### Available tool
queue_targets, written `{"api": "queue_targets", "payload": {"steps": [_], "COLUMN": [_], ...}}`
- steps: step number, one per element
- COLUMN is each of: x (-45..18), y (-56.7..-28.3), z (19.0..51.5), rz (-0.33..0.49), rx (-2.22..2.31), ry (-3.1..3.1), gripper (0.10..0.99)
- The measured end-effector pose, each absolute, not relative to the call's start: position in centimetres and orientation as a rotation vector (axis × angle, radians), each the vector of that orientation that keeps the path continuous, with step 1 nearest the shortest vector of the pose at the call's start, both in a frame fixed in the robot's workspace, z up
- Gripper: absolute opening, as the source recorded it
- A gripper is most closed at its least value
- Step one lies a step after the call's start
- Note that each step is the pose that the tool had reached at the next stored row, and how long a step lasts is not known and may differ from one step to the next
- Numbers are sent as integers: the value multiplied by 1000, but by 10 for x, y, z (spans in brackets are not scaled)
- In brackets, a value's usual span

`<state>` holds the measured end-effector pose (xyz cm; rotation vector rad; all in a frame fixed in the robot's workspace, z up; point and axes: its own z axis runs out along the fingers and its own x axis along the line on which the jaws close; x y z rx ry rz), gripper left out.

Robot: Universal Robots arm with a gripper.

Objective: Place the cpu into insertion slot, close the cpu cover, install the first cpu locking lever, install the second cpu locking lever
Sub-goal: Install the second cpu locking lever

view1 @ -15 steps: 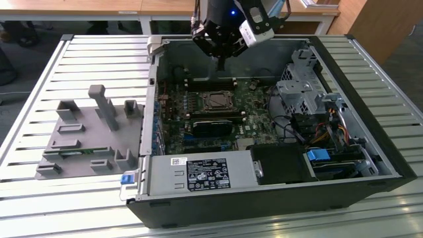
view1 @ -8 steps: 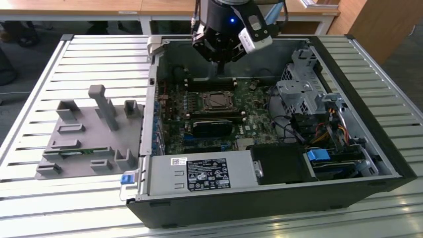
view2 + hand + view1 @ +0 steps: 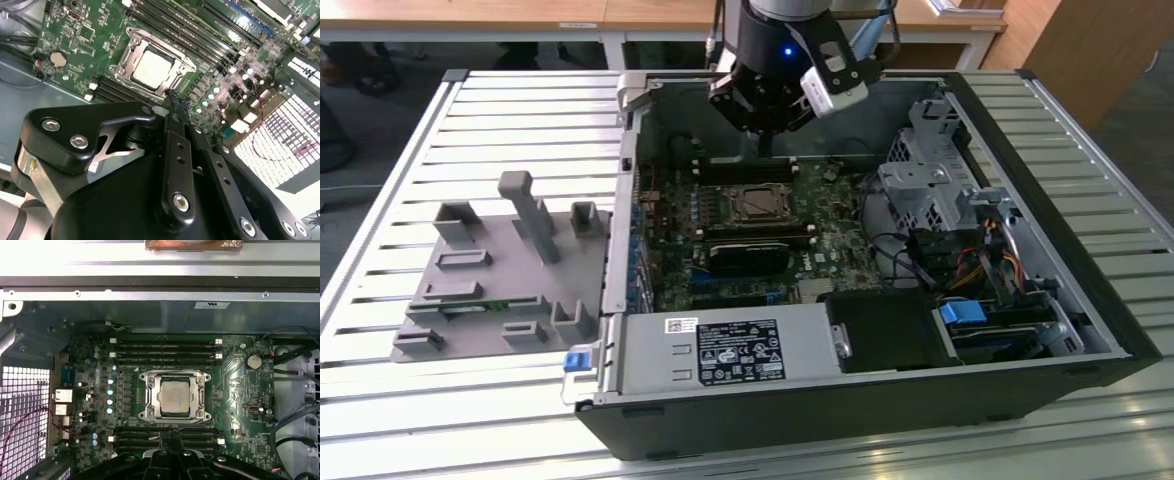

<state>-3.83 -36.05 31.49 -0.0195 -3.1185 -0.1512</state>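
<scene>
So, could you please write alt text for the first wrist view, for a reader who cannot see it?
A square silver-grey cpu sits in the black insertion slot at the middle of a green motherboard, framed by the thin silver cpu cover. Long black memory slots run on two sides of it. The black gripper hangs shut and empty over the nearer slots.

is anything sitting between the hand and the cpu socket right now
Only a thin metal locking lever does. In the first wrist view the hand hangs over the memory slots beside the insertion slot, with board and that lever between them. The cpu already sits in the slot, and the cpu cover lies flat around it.
</scene>
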Motion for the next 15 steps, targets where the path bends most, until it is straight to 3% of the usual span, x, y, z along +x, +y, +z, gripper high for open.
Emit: {"api": "queue_targets", "payload": {"steps": [15], "x": [-38], "y": [-367], "z": [295], "rz": [-151], "rx": [-19], "ry": [-3119], "gripper": [106]}}
